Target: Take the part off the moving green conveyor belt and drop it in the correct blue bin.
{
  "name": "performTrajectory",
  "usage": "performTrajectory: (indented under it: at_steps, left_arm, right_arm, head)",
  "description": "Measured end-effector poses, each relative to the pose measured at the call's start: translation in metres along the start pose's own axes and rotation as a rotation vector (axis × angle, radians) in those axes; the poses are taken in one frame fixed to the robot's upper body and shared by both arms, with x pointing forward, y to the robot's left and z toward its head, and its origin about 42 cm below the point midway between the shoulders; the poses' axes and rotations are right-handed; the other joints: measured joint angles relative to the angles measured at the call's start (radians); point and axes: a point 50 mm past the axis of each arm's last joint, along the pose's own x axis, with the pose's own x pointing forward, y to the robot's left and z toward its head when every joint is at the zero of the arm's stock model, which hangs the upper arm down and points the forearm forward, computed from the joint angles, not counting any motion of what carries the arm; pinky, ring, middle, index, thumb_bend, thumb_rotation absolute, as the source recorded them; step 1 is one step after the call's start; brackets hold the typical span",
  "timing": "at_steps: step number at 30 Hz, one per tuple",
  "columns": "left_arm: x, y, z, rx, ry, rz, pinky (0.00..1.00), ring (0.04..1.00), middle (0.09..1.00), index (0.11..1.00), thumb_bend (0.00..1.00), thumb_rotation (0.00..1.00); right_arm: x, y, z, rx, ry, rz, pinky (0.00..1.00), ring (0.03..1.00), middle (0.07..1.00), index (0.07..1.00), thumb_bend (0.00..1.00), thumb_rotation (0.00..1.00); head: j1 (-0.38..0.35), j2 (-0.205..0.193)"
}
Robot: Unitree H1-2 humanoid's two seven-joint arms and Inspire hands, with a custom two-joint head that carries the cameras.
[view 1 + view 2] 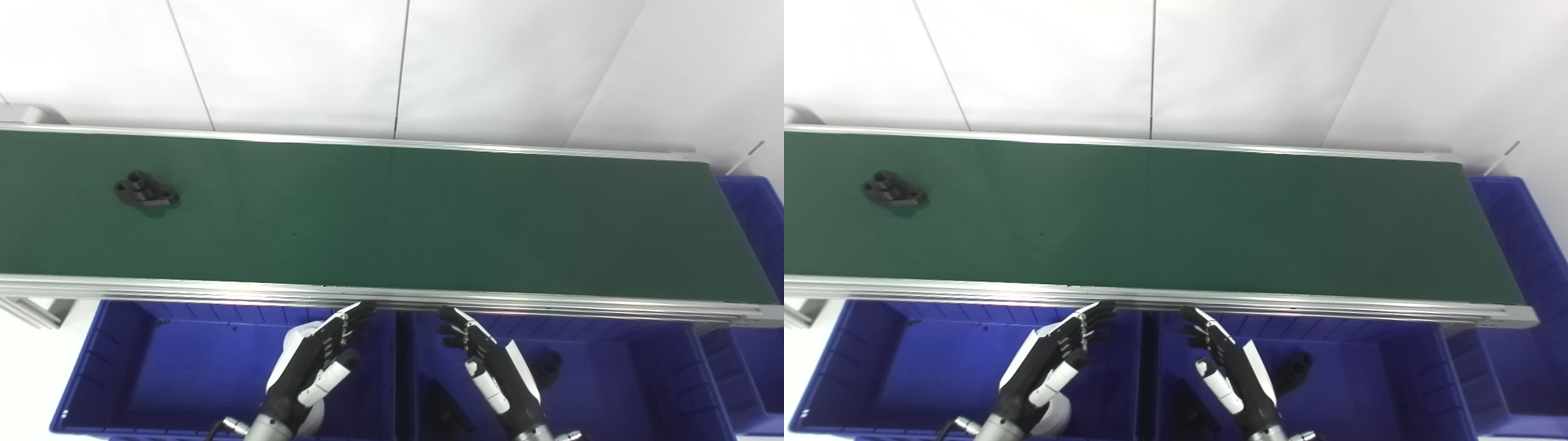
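Black part (146, 191) lying flat on the green conveyor belt (429, 220), far toward its left end, nearer the far rail than the near one, well apart from both hands.

Below the belt's near rail, 2 blue bins side by side. Left bin (116, 367): floor mostly bare blue, with a white rounded object (300, 343) showing behind the left hand; cannot tell what it is. Right bin (667, 380): holding a small black rounded part (547, 365) just beside the right hand, plus a dark flat piece (442, 401) low near the bin's left wall, partly cut off by the picture's bottom edge. A 3rd blue bin (756, 208) at the belt's right end, only partly in view, contents not visible.

Left hand (318, 361) raised over the left bin, fingers spread and extended toward the belt's near rail, thumb out to the side, holding nothing. Right hand (490, 364) raised over the right bin, fingers likewise apart and slightly curled at the tips, holding nothing. Both hands close to the rail without reaching over the belt, palms turned toward each other.
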Motion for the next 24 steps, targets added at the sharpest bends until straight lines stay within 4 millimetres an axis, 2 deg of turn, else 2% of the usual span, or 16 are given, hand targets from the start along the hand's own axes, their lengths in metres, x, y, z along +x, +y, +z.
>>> performTrajectory:
  at_steps: [4, 6, 11, 15, 24]
  left_arm:
    - [0.002, -0.005, -0.007, 0.01, 0.007, -0.004, 0.78, 0.848, 0.852, 0.819, 0.63, 0.79]
    - [0.001, -0.005, -0.012, 0.015, 0.017, -0.008, 0.78, 0.845, 0.846, 0.816, 0.65, 0.79]
    - [0.004, -0.005, -0.019, 0.016, 0.029, -0.011, 0.76, 0.838, 0.841, 0.806, 0.66, 0.77]
    - [0.01, -0.007, -0.021, 0.019, 0.018, -0.003, 0.75, 0.826, 0.833, 0.798, 0.66, 0.75]
    - [0.014, -0.01, -0.026, 0.032, 0.013, -0.011, 0.74, 0.82, 0.826, 0.792, 0.66, 0.71]
  right_arm:
    - [0.001, -0.003, -0.007, 0.006, 0.023, 0.0, 0.77, 0.818, 0.878, 0.861, 0.82, 0.97]
    - [0.0, -0.006, -0.01, 0.006, 0.031, 0.0, 0.77, 0.82, 0.883, 0.859, 0.85, 0.98]
    - [-0.001, -0.01, -0.02, 0.006, 0.067, -0.001, 0.76, 0.819, 0.888, 0.856, 0.82, 0.96]
    - [0.004, -0.011, -0.022, 0.007, 0.07, 0.002, 0.75, 0.819, 0.885, 0.849, 0.84, 0.97]
    - [0.005, -0.016, -0.026, 0.009, 0.084, 0.013, 0.77, 0.837, 0.9, 0.867, 0.79, 0.96]
  head:
    - [0.035, -0.08]
    - [0.047, -0.095]
    - [0.067, -0.107]
    - [0.11, -0.135]
    - [0.126, -0.146]
